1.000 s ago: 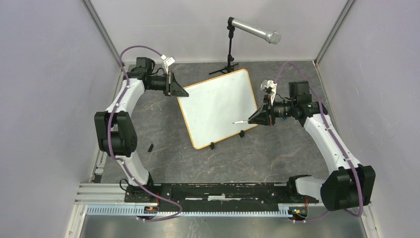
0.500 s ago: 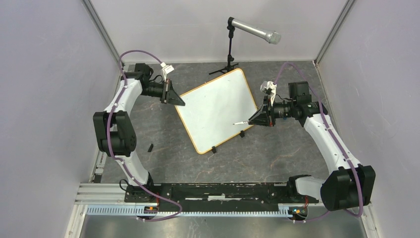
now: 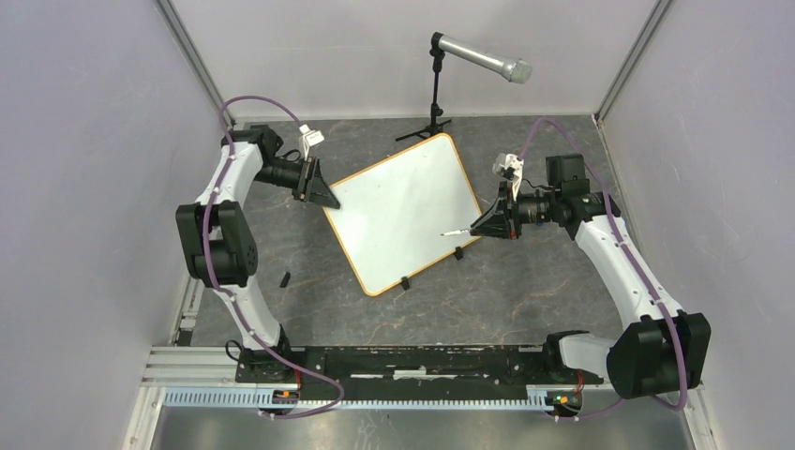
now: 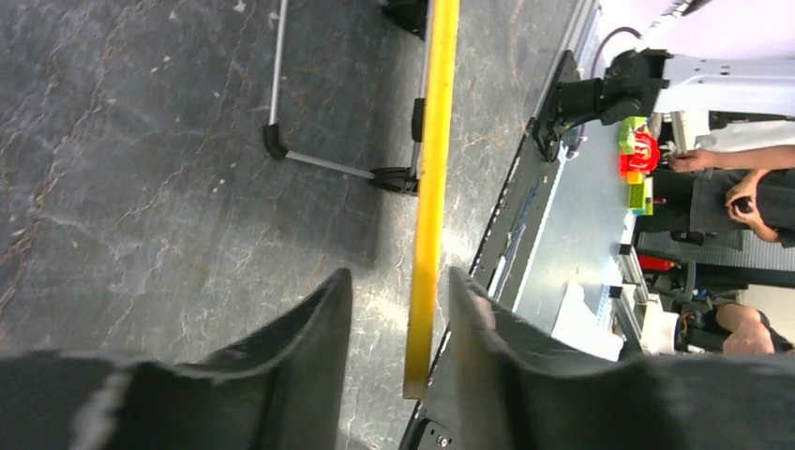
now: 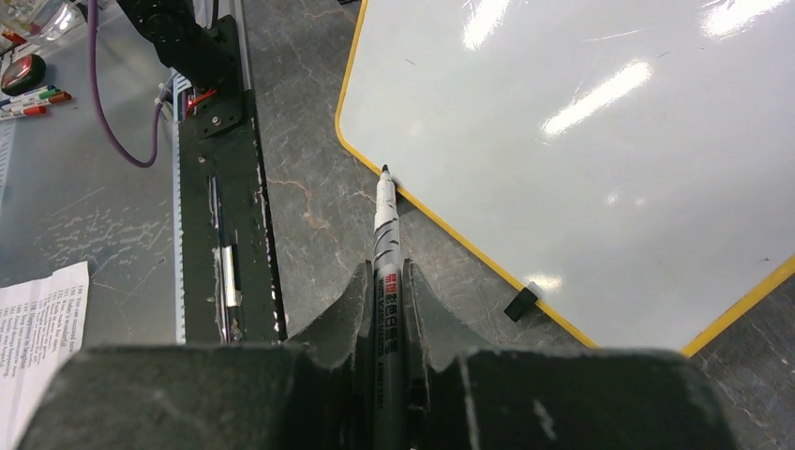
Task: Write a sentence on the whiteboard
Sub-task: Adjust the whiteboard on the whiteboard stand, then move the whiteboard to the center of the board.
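Right fingers: right gripper clamped on a grey-barrelled, black-tipped marker.
Marker tip: at the orange rim of the glossy white rectangular whiteboard.
Left fingers: left gripper parted, straddling that rim's corner.
Board: skewed on the dark marbled table, between both arms.

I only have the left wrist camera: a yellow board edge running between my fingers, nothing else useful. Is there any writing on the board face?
Observer: None. In the right wrist view the whiteboard face is blank, showing only glare streaks.
Operator: Where is the pen?
Observer: The right gripper is shut on a marker, which has its cap off and its tip pointing forward.
Operator: Is the tip on the surface?
Observer: In that view the tip lines up with the whiteboard's near edge. I cannot tell whether it touches.
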Robot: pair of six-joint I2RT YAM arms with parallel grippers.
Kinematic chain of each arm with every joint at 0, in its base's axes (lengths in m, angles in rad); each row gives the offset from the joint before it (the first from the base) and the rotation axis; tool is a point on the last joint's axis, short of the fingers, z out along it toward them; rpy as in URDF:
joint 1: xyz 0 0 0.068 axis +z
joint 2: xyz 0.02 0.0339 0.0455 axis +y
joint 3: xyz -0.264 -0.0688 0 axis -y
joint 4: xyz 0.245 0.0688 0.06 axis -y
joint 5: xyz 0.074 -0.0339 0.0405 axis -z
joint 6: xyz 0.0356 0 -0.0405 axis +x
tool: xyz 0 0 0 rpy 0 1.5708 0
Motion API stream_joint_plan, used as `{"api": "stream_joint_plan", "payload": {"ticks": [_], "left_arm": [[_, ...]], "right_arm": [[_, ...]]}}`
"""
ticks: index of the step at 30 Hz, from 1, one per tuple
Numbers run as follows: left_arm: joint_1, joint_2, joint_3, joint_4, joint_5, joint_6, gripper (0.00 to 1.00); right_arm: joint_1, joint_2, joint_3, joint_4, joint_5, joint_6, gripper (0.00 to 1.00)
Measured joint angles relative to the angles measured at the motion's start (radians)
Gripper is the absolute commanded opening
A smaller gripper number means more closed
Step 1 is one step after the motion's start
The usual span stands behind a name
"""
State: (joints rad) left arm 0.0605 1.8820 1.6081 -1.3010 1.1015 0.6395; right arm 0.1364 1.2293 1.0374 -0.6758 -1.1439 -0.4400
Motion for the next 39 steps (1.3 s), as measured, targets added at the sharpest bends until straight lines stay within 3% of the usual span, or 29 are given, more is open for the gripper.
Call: {"api": "stream_joint_plan", "payload": {"ticks": [5, 9, 11, 15, 17, 21, 24, 28, 31, 39], "left_arm": [[0.000, -0.032, -0.018, 0.065, -0.091, -0.048, 0.83], [0.002, -0.116, 0.023, 0.109, -0.211, -0.088, 0.97], [0.003, -0.163, 0.075, 0.127, -0.272, -0.093, 1.00], [-0.026, -0.285, 0.184, 0.149, -0.396, -0.059, 0.95], [-0.116, -0.350, 0.201, 0.145, -0.477, -0.012, 0.89], [-0.498, -0.459, 0.092, 0.144, -0.621, 0.085, 0.75], [-0.766, -0.468, -0.066, 0.146, -0.751, 0.143, 0.73], [-0.983, -0.410, -0.203, 0.157, -0.903, 0.197, 0.70], [-1.085, -0.361, -0.250, 0.195, -0.987, 0.237, 0.68], [-1.211, -0.237, -0.269, 0.314, -1.075, 0.302, 0.59]], "right_arm": [[0.000, 0.000, 0.000, -0.003, -0.004, -0.003, 0.00], [-0.011, 0.000, 0.021, -0.024, -0.007, -0.005, 0.00], [-0.040, 0.000, 0.037, -0.026, -0.010, -0.003, 0.00], [-0.152, 0.000, 0.065, -0.021, -0.019, 0.006, 0.00], [-0.224, 0.000, 0.072, -0.009, -0.024, 0.023, 0.00], [-0.337, 0.004, 0.073, 0.026, -0.027, 0.060, 0.00], [-0.404, 0.008, 0.073, 0.060, -0.027, 0.092, 0.00], [-0.446, 0.010, 0.068, 0.091, -0.027, 0.122, 0.00], [-0.447, 0.008, 0.037, 0.126, -0.026, 0.148, 0.00], [-0.463, -0.050, -0.069, 0.238, -0.016, 0.243, 0.00]]}}
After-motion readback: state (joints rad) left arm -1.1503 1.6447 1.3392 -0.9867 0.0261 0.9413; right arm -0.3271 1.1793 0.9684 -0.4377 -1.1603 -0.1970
